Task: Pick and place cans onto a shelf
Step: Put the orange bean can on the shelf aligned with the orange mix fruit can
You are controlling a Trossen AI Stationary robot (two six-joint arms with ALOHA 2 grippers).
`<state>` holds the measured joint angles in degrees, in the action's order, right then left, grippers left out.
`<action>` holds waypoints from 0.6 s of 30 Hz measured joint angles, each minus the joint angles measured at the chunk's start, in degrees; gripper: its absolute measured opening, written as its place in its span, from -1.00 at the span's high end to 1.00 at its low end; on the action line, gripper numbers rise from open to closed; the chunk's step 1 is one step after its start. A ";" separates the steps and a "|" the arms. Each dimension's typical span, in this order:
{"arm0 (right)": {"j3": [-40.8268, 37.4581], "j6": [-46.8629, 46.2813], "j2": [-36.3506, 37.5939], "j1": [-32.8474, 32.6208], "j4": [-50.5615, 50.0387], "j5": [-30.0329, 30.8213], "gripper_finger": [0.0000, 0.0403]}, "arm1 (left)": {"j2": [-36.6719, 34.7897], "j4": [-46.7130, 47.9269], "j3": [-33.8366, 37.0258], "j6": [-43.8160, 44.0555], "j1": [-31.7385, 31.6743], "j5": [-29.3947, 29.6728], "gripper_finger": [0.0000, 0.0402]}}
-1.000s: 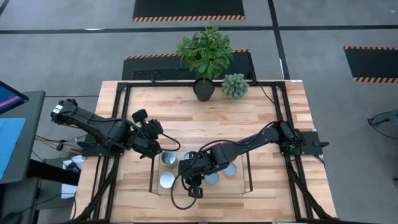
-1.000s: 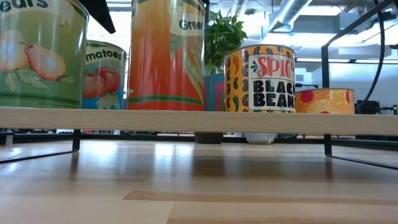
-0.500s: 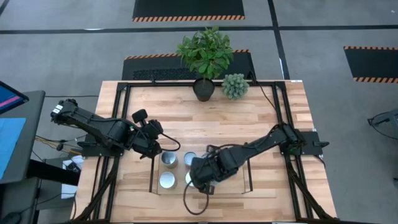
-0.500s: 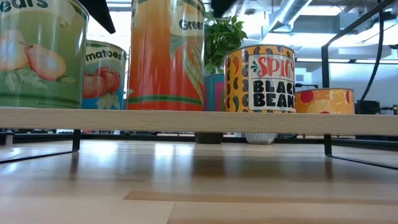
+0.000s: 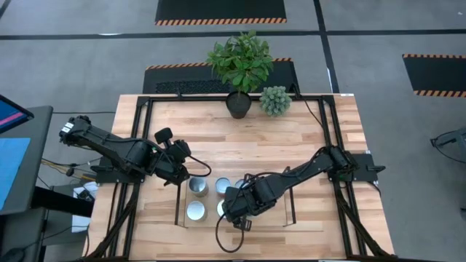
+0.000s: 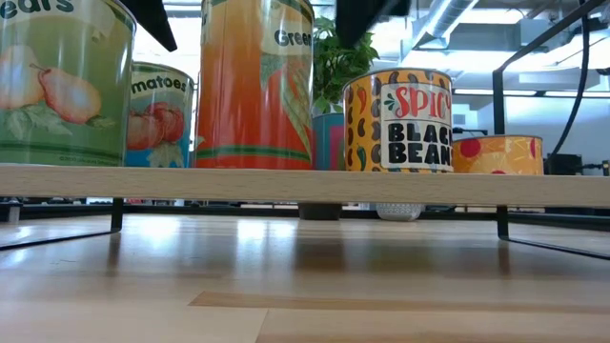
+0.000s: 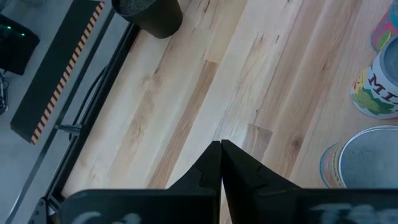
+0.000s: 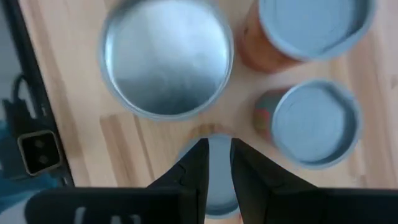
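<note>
A wooden table seen from above holds two dark robot arms. The right gripper hangs over the near part of the shelf, a low light-wood board with thin dark wire frames at its short ends. Its fingers stand a narrow way apart and point down over the silver top of a can; whether they touch or hold it cannot be told. Cans crowd closely around this gripper: a large silver-topped can just beyond it, an orange-sided can beside that one, and a smaller can with a pale-blue top just to the side. From table height, a pears can, a tomatoes can, a tall orange can, a black beans can and a low yellow can stand along the board, leaving little open room between them. The left gripper waits well apart from the right one, near the shelf's end, its fingers pressed together on nothing above bare wood, with two cans just off to one side. A potted plant and a small pale-green plant stand at the table's far edge, well clear of both arms.
</note>
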<state>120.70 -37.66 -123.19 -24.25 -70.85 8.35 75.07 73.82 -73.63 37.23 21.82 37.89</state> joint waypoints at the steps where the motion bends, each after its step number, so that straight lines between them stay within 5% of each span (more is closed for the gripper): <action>1: -0.07 -0.26 -0.12 0.01 -0.12 -0.74 0.55 | 0.00 0.00 0.00 0.00 -0.02 0.02 1.00; 18: 0.07 0.79 0.08 1.04 3.29 -2.26 0.55 | 0.00 -0.01 0.00 -0.02 -0.01 0.04 1.00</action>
<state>120.77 -36.86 -123.11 -23.21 -67.56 6.09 75.07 73.81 -73.63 37.21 21.81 37.93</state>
